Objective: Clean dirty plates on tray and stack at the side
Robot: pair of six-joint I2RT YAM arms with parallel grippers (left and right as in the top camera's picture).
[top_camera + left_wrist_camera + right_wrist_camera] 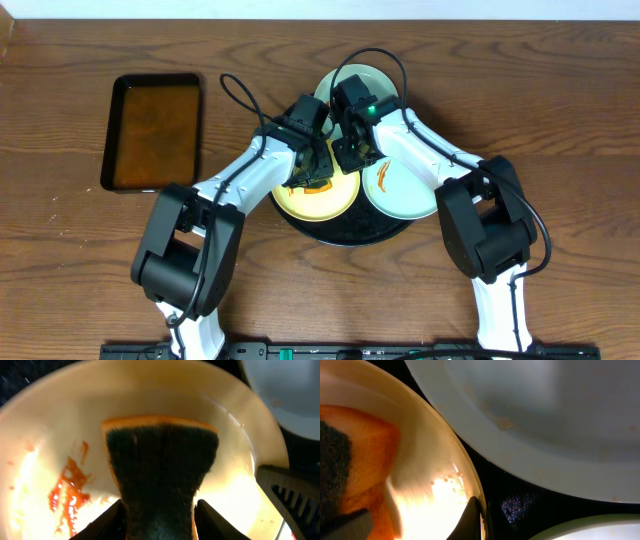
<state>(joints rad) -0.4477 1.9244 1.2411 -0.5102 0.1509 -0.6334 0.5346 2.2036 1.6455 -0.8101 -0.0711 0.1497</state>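
A round, glossy black tray (pixel 347 235) sits mid-worktop (pixel 560 120) with all three plates lying flat on it, close together. The pale yellow plate (pixel 318 205) is at the near left. A streaky red-orange sauce smear (pixel 67 490) marks one side of its well, and droplets glisten near its rim. The right mint plate (pixel 408 190) lies just beside it and has a short orange streak (pixel 385 178) in its well. The far mint plate (pixel 326 88) overhangs the tray's back edge and is partly hidden. Strips of black tray show between the yellow plate and its neighbours.
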